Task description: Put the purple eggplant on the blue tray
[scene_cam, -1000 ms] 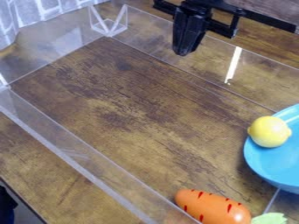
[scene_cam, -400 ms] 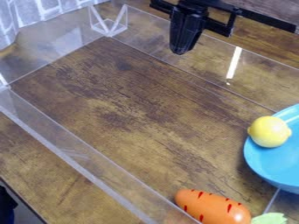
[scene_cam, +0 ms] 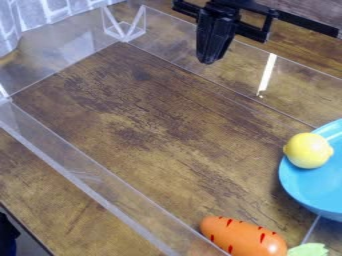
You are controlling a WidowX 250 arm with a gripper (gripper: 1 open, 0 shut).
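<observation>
- Gripper (scene_cam: 209,58) fingers are pressed together, pointing down at the upper middle of the camera view, with nothing visible pinched between them.
- Black parts of the robot arm (scene_cam: 251,8) reach in from the top edge, just above the fingers.
- On the right side of the same view sits the blue tray (scene_cam: 315,188), a smooth round dish cut off by the right edge of the frame.
- A yellow fruit (scene_cam: 307,150) rests on the tray, toward its upper left rim.
- Where the purple eggplant lies cannot be told from this view.
- Near the bottom right lies an orange carrot (scene_cam: 243,237) with dark red marks; its pale green top (scene_cam: 307,249) points right and is partly cut off by the frame.
- The carrot is below the tray in the view and apart from it.
- Clear plastic walls (scene_cam: 100,180) run diagonally along the left and across the upper part of the brown wooden surface (scene_cam: 147,115).
- A narrow white strip (scene_cam: 267,74) shows right of the gripper, apart from it.
</observation>
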